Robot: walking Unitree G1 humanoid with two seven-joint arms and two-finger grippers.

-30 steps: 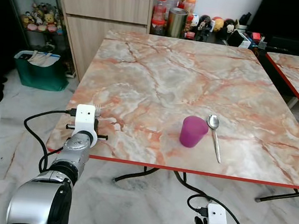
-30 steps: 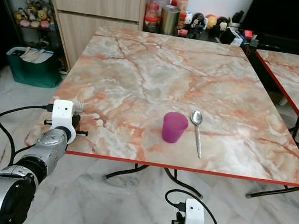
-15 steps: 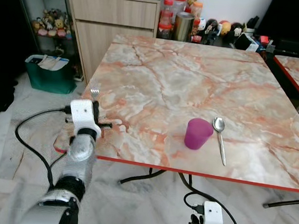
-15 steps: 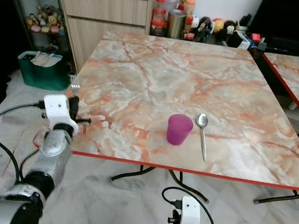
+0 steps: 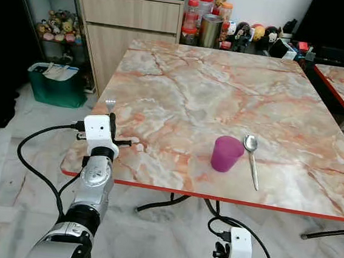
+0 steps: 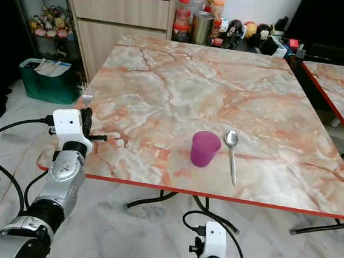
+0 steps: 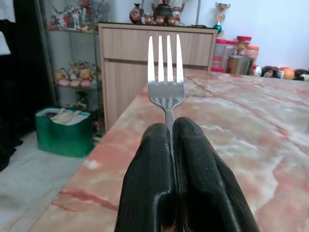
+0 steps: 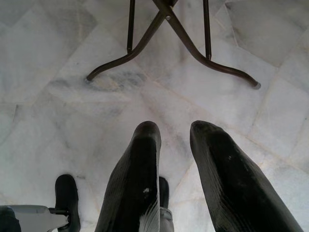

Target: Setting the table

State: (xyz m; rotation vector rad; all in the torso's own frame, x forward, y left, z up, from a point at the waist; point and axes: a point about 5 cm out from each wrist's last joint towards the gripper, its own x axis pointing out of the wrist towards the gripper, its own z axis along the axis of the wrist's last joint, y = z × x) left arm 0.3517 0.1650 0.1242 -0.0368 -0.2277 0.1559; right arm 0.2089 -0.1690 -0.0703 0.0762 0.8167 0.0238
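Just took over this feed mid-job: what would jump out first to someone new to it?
The fork stands out, pinched level in the left hand at the marble table's near-left corner. On the table, a purple cup stands near the front edge with a spoon lying just beside it on the right. The right hand hangs open over the floor.

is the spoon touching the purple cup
Apart. The left eye view shows a strip of bare table between the spoon and the cup.
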